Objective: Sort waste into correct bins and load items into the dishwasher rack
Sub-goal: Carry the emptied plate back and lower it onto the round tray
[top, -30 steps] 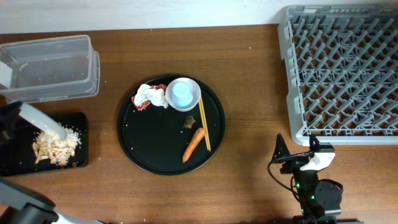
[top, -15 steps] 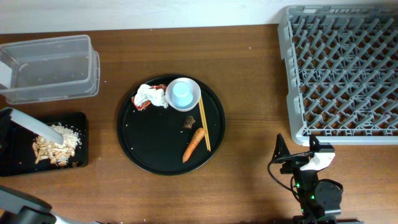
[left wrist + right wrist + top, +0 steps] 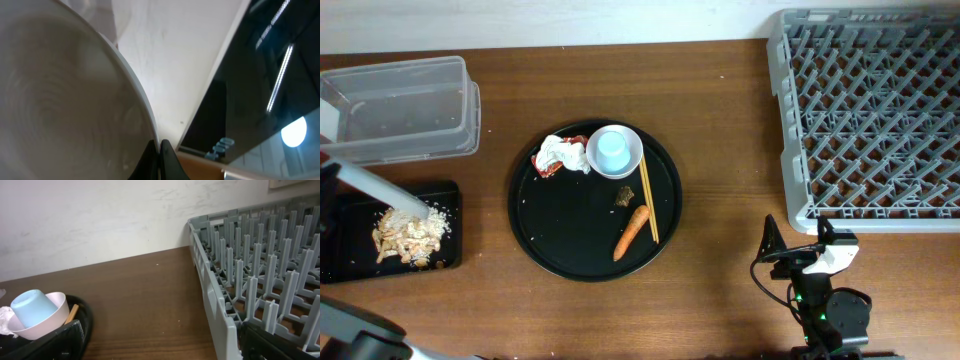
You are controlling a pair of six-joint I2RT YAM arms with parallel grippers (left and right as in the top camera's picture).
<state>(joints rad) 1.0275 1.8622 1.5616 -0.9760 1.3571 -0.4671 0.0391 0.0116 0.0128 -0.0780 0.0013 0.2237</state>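
My left gripper [image 3: 328, 185] is shut on the rim of the round white plate [image 3: 380, 190] and holds it tilted on edge over the shallow black tray [image 3: 345, 262]. Whitish rice-like crumbs [image 3: 408, 236] lie in that tray. In the left wrist view the fingers [image 3: 157, 150] pinch the plate [image 3: 65, 100]. The round black tray [image 3: 560, 240] holds the white bowl [image 3: 633, 157] with the light-blue cup [image 3: 612, 150] in it, the tissue [image 3: 558, 152], the red wrapper [image 3: 545, 169], a dark scrap [image 3: 625, 196], the chopsticks [image 3: 647, 210] and the carrot [image 3: 632, 232]. My right gripper [image 3: 800, 248] is open and empty.
The clear tub [image 3: 400, 110] stands behind the shallow black tray. The grey rack [image 3: 870, 110] fills the right back, its near left wall close to my right gripper [image 3: 162, 350]. The right wrist view shows the bowl [image 3: 50, 317], cup [image 3: 32, 307] and rack [image 3: 260, 280].
The plate in my left gripper has shifted a little back and forth over the shallow black tray, staying tilted. The right arm has not moved.
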